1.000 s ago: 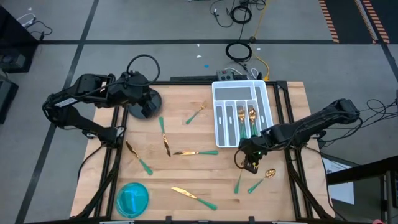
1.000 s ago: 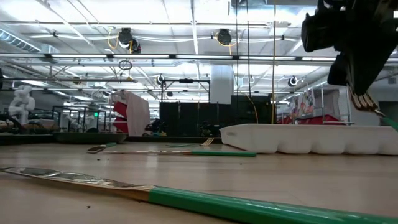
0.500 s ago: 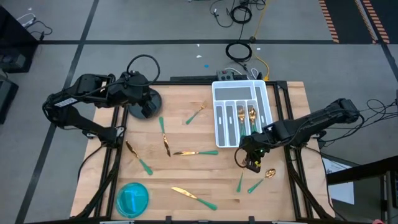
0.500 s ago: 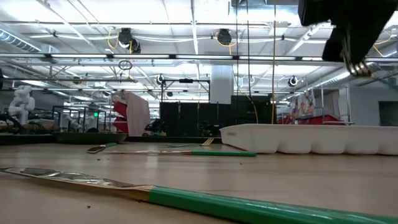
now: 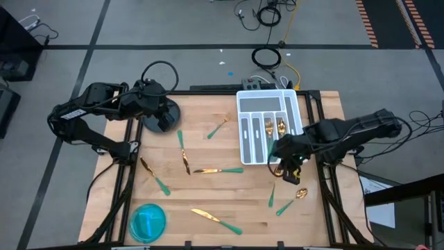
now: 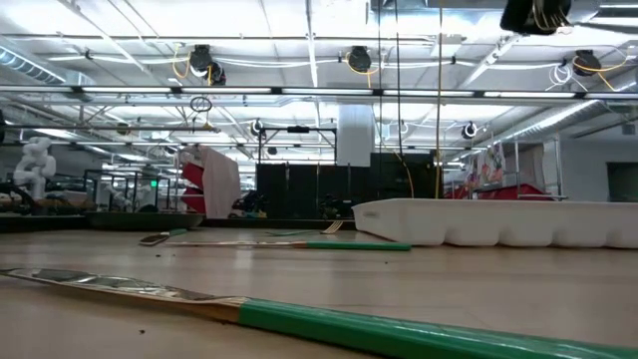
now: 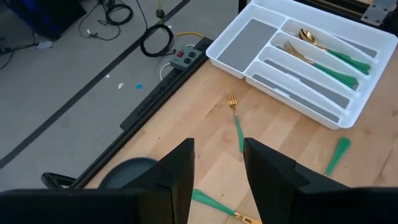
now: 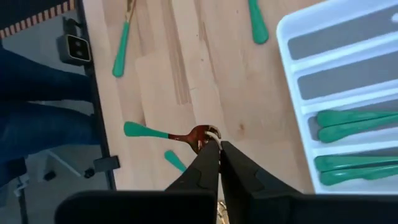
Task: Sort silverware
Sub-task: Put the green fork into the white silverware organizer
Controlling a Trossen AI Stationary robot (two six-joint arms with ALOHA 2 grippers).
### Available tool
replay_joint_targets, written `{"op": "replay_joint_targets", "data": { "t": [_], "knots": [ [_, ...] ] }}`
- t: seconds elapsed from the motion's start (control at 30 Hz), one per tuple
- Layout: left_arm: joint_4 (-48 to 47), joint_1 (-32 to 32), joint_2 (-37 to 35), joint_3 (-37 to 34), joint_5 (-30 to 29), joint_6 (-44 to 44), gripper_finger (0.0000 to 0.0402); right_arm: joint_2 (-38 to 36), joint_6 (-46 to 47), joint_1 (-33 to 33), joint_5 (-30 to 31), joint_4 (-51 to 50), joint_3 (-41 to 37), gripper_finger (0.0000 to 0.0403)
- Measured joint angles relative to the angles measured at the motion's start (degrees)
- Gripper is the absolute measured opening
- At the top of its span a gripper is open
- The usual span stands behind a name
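In the low view the right gripper (image 6: pixel 538 14) is cut off by the top edge, showing only a dark underside and a gold glint. From above it sits right of centre (image 5: pixel 286 167), just below the white tray (image 5: pixel 295 104), on an arm bent in from the right edge. Its fingers are pressed together on a gold-headed utensil (image 5: pixel 272 196) (fork or spoon is hard to tell), whose green handle slants down beside a spoon (image 5: pixel 294 201) lying on the wood. The left gripper (image 5: pixel 161 119) waits at the upper left, fingers spread and empty. The other silverware (image 5: pixel 208 170) is scattered mid-table, and four pieces (image 7: pixel 326 62) lie in tray slots.
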Motion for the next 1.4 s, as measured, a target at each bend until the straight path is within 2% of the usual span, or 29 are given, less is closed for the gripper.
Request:
{"op": "replay_joint_targets", "data": {
  "t": [0.77, 1.13, 1.4],
  "knots": [
    [0.0, 0.0, 0.0, 0.0, 0.0, -0.2, 0.0145, 0.0, -13.6, -12.0, -1.8, -18.4, 21.7, 0.0],
    [0.0, 0.0, 0.0, 0.0, 0.0, -0.5, 0.0145, 0.0, -18.3, -17.8, -3.6, -20.4, 32.7, 0.0],
    [0.1, 0.0, 0.0, 0.0, 0.0, -0.6, 0.0145, 0.1, -22.9, -22.4, -5.1, -22.3, 35.3, 0.0]
  ]
}}
